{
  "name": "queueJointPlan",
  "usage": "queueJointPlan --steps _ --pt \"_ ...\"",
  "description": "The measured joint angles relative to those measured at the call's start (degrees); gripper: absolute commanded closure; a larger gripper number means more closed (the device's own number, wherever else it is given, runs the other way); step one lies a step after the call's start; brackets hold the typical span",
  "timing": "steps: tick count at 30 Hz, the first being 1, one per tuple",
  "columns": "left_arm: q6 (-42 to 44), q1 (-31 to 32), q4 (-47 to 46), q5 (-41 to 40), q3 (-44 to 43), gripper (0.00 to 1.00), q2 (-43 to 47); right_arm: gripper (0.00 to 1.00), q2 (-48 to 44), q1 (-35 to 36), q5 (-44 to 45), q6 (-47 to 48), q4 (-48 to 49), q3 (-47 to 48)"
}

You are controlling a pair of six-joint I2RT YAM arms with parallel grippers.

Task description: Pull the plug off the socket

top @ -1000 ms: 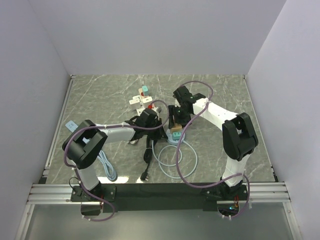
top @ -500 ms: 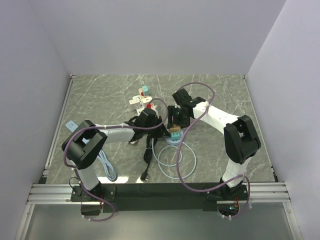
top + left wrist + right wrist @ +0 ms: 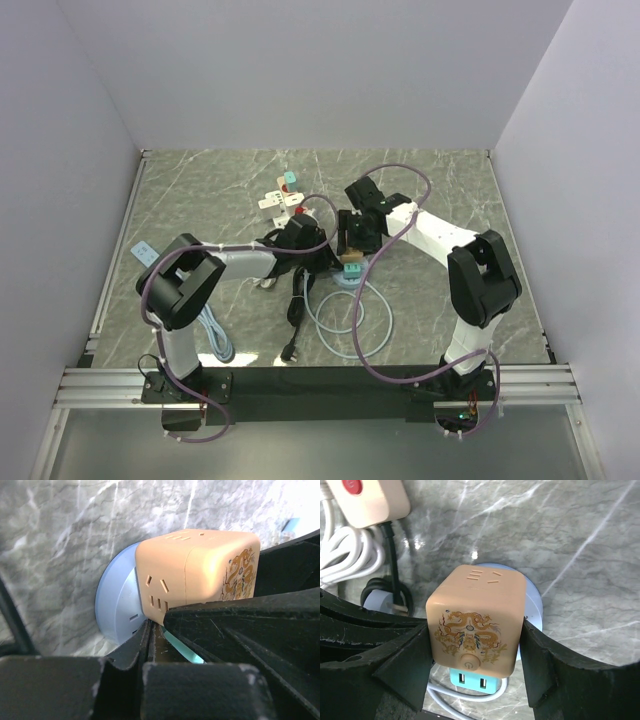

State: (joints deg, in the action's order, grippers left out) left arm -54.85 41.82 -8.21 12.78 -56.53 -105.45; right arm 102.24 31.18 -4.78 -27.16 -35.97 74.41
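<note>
An orange cube plug point(image 3: 475, 615) with a gold dragon print and a separate teal plug sit against a round pale-blue socket base point(image 3: 533, 605). My right gripper point(image 3: 475, 642) is shut on the cube's two sides. In the top view the cube point(image 3: 351, 263) is at the table's middle, with the right gripper point(image 3: 353, 248) over it. My left gripper point(image 3: 150, 630) is shut, its tips lying against the blue base point(image 3: 117, 610) just under the cube point(image 3: 200, 565). In the top view the left gripper point(image 3: 322, 262) is right beside the cube, on its left.
A white power strip with a red button point(image 3: 290, 205) lies behind the grippers, its end in the right wrist view point(image 3: 362, 497). A black cable point(image 3: 295, 312), a pale-blue cable loop point(image 3: 356, 318), a coiled cable point(image 3: 216, 338) and a small blue tag point(image 3: 143, 249) lie nearby.
My right gripper has turned slightly with the cube in it. My left arm's elbow has moved right, with its gripper staying by the base.
</note>
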Motion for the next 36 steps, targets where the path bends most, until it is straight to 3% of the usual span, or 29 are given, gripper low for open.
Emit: queueJointPlan --steps 6,15,32,33,34,36 --pt "-1.70 -0.04 -4.24 2.27 -0.22 0.99 -2.36 1.00 0.79 -0.48 2.49 -0.46 -5.18 2.99" --pt "-2.08 0.39 -7.02 2.75 -2.34 0.99 -4.98 1.00 7.63 -0.72 6.25 1.36 -18.75 15.69" --pt "-2.89 1.05 -6.88 1.38 -3.87 1.00 -6.25 1.00 7.74 -2.91 5.05 0.74 -16.13 13.62" --pt "-2.95 1.11 -6.84 1.11 -3.89 1.00 -6.25 0.98 6.80 -2.82 5.51 0.22 -14.51 12.02" --pt "-3.02 1.16 -6.71 0.92 -3.96 1.00 -6.25 0.77 5.64 -2.75 5.92 -0.39 -12.66 10.14" --pt "-3.10 1.22 -6.34 0.76 -4.15 1.00 -6.25 0.55 3.23 -2.64 6.69 -1.60 -9.16 6.47"
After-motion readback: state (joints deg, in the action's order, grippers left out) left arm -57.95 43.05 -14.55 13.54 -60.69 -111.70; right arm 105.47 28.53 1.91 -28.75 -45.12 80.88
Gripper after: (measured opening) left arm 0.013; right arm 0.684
